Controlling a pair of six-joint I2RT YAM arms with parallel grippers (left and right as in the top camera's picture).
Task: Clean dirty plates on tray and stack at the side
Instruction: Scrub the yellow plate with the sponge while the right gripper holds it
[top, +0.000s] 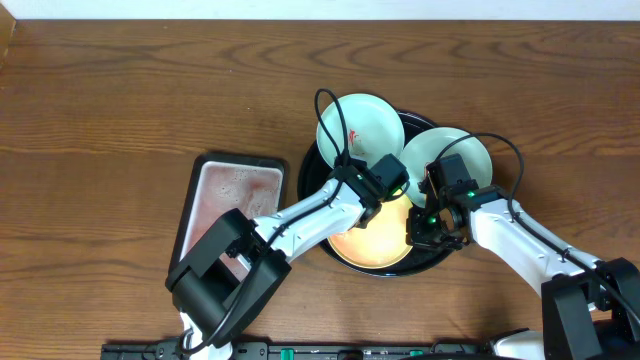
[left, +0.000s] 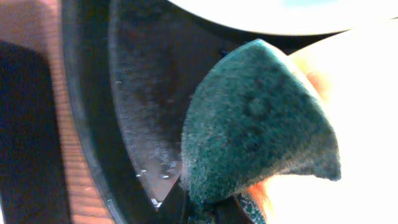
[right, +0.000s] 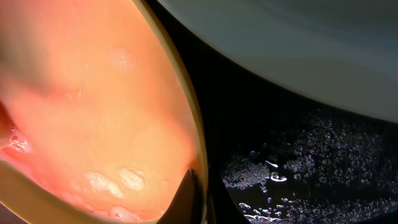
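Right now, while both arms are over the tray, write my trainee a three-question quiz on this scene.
1. True or false: one plate already sits on the bare tabletop, off the black tray.
2. Which plate do the right fingers pinch by its rim? A) the yellow plate B) the mint plate with the red smear C) neither
3. Fill in: the left fingers are shut on a dark green ____.
Key: 1 false, all three plates are on the tray; 2 A; 3 sponge.
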